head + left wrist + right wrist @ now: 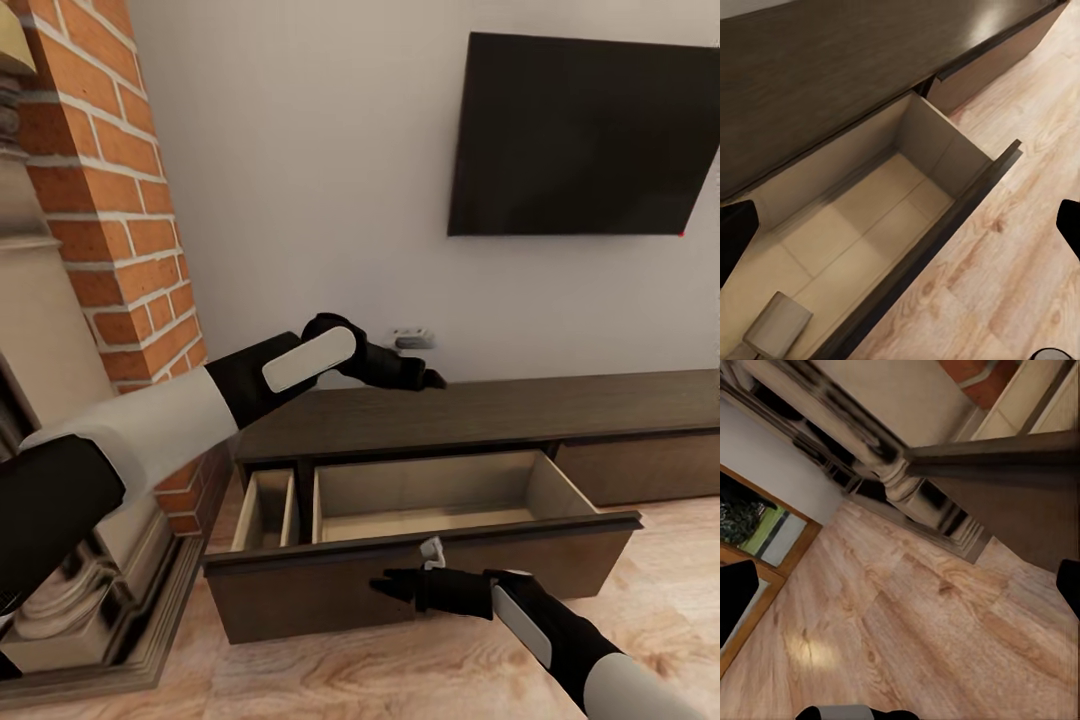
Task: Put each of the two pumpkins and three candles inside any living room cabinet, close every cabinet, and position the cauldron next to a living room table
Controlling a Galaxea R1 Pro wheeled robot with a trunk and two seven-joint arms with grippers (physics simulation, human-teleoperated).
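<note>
I see a black TV [585, 135] mounted on the pale wall [310, 150], tilted in my view. A red brick chimney column [110, 200] rises at the left, with a pale stone fireplace surround [40, 330] beside it running down to a moulded dark base [140, 640]. A small white part of my left wrist shows in front of the wall. Light wood plank flooring [330, 680] spreads below.

Open drawer of the long dark-brown wood cabinet [832, 67], seen from above.
Its tan interior [862, 225] holds a pale flat-topped block [776, 324] near one end; light wood plank floor [1020, 247] runs alongside the drawer front.
</note>
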